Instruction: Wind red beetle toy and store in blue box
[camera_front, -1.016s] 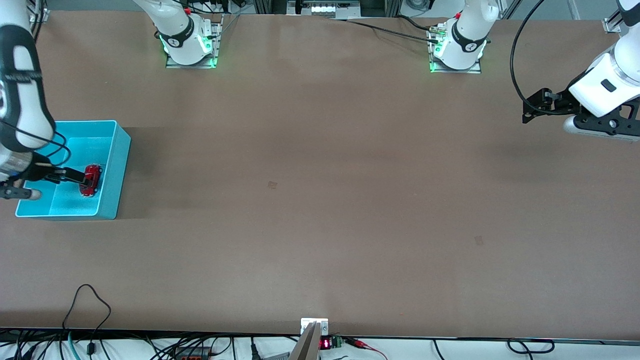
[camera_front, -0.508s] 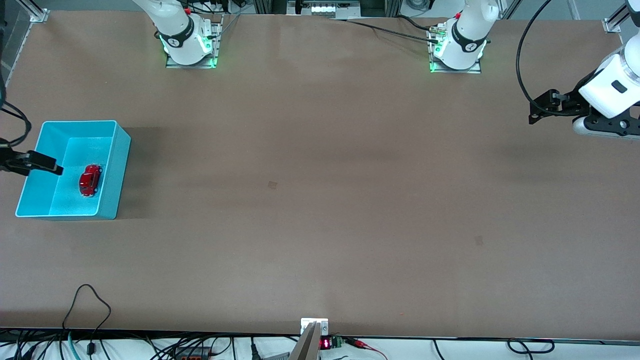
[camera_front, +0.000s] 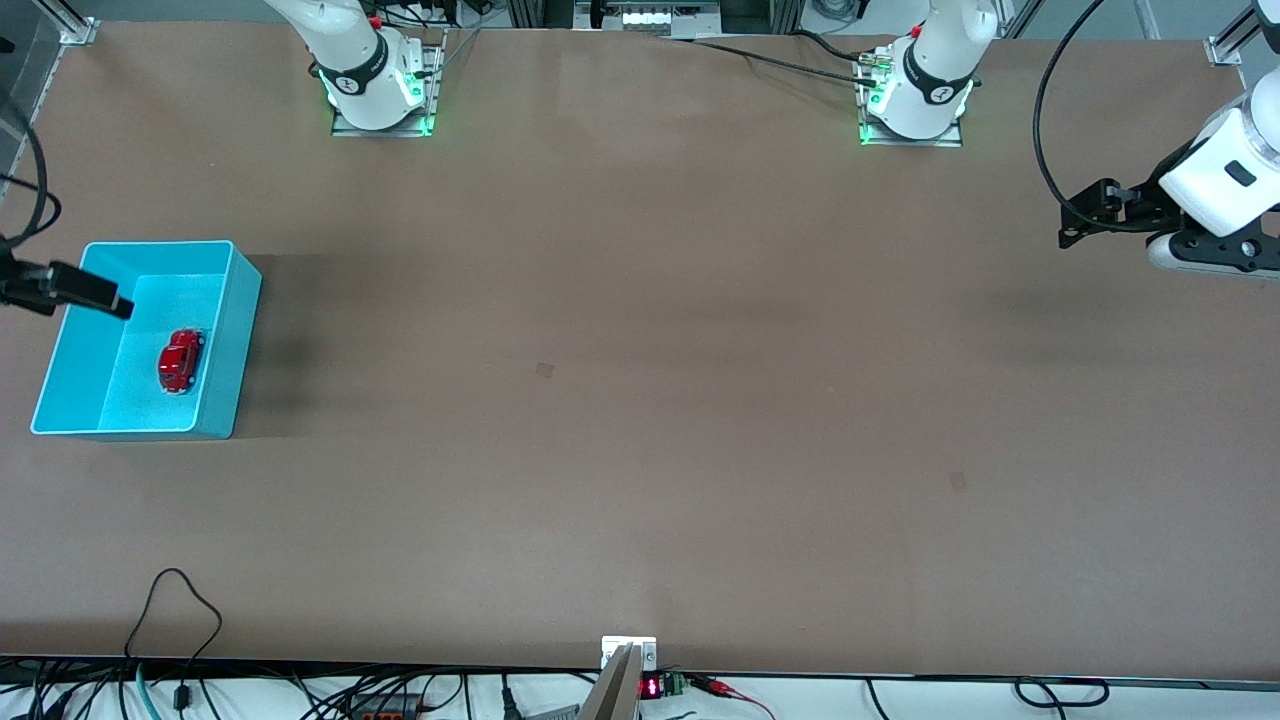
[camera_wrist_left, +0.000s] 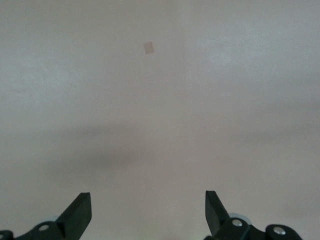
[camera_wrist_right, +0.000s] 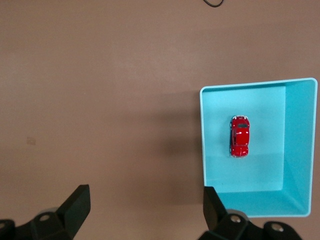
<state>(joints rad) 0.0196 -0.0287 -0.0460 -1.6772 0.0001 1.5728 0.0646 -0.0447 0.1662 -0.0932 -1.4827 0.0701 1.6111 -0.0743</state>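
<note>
The red beetle toy (camera_front: 181, 361) sits inside the blue box (camera_front: 238, 330), so storing looks done. Right gripper (camera_wrist_right: 145, 207) hangs above the box, spread and empty (left gripper (camera_wrist_left: 148, 212) likewise, waiting).

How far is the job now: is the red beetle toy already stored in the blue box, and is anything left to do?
Storing looks done: the red beetle toy stands on its wheels on the floor of the blue box, free of both grippers. Nothing is in hand: the right gripper is open over the box's edge, and the left gripper waits open over bare table at its own end. Whether the toy was wound cannot be seen.
</note>
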